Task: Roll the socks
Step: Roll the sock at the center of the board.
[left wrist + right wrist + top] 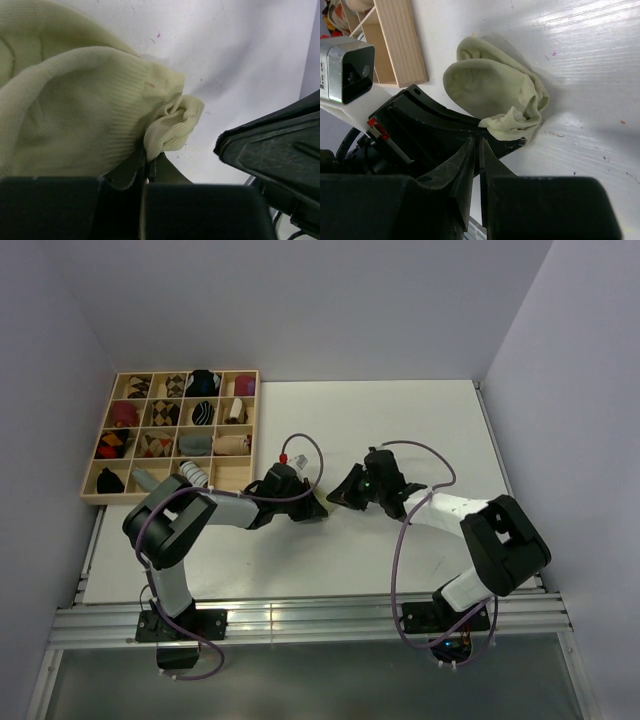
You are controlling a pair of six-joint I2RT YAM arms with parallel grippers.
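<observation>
Mid-table, left gripper pinches the pale yellow-green knit sock, right gripper pressed together, rolling looks barely half done.

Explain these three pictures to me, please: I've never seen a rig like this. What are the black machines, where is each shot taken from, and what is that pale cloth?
The overhead view shows two robot arms bolted at the near edge of a white table. Each ends in a two-finger gripper: the left gripper and the right gripper meet near the middle. The other two pictures come from cameras on the wrists, looking along each arm's own fingers.

The cloth is a pale yellow-green sock, lying bunched on the table. In the left wrist view the left gripper is shut on a fold of its edge. In the right wrist view the right gripper is shut, holding nothing, close to the sock.

At the table's far left sits a wooden tray of compartments holding rolled socks.
</observation>
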